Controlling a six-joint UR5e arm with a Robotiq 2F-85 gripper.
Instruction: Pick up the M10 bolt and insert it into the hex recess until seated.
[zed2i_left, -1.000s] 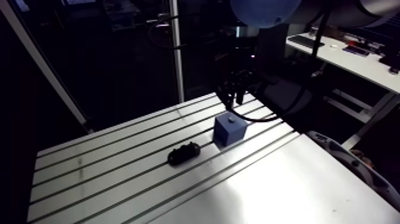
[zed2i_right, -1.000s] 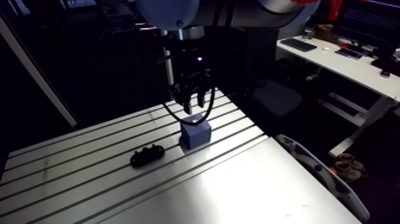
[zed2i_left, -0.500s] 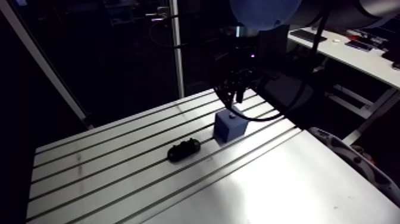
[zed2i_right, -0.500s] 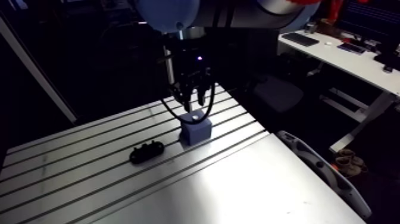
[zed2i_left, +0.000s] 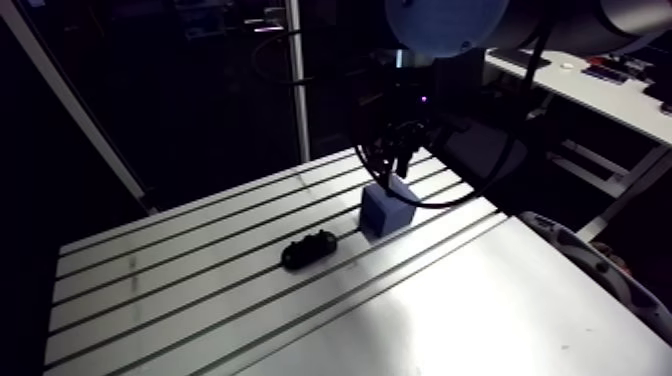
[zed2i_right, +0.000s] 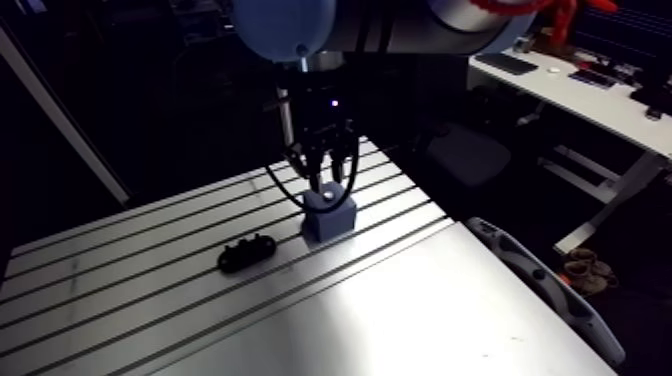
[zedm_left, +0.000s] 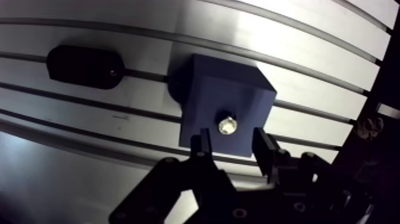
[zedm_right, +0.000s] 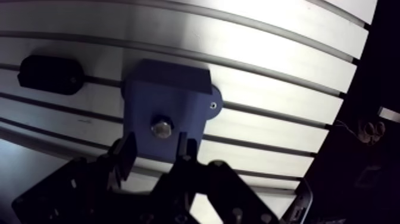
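A: Where's the bolt (zedm_left: 227, 125)?
B: In the top of the blue block (zedm_left: 229, 95) on the table (zedm_left: 309, 53), head showing.
A: Jaws?
B: Spread, above the block, either side of the bolt, not touching it.

On my arm view the gripper (zed2i_right: 326, 184) has come down toward six o'clock. Earlier I saw a clear gap between it and the blue block (zed2i_right: 328, 222); now it hangs just over the block's top face. The view itself shifted slightly with the arm.
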